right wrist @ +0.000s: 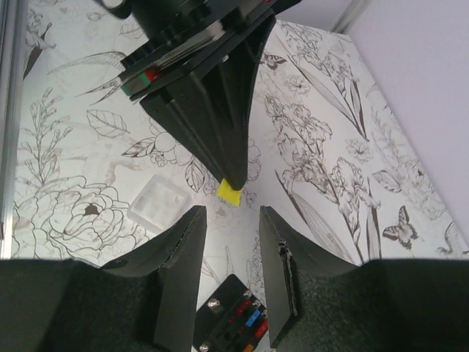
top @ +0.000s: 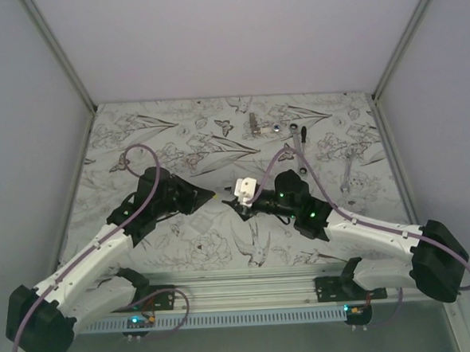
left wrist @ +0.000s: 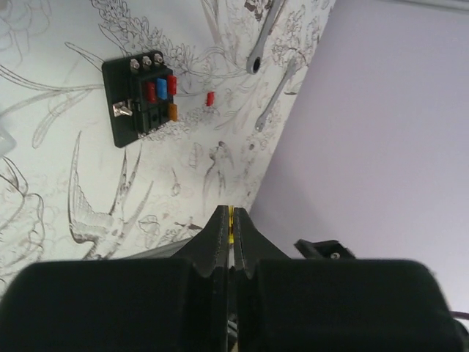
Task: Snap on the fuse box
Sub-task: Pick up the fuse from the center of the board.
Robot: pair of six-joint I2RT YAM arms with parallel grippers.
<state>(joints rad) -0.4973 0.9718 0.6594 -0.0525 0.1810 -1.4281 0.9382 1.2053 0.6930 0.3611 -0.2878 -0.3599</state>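
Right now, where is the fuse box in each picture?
Top: not visible; probably hidden under the right arm.
Left wrist: fuse box, upper left, on the table.
Right wrist: fuse box, bottom middle, seen between the jaws.
Shared landmark: the left arm, its tip pinching a yellow fuse.

**Three eyes on one counter**

The top camera sits above and behind my arm bases, looking down on the whole counter [top: 137, 142] from afar. My left wrist camera looks close along my left hand [left wrist: 231, 214], with the fuse box [left wrist: 143, 99] at upper left. My right wrist camera peers down past my right hand [right wrist: 232, 216]. Both wrist views share the fuse box and the yellow piece [right wrist: 229, 191].
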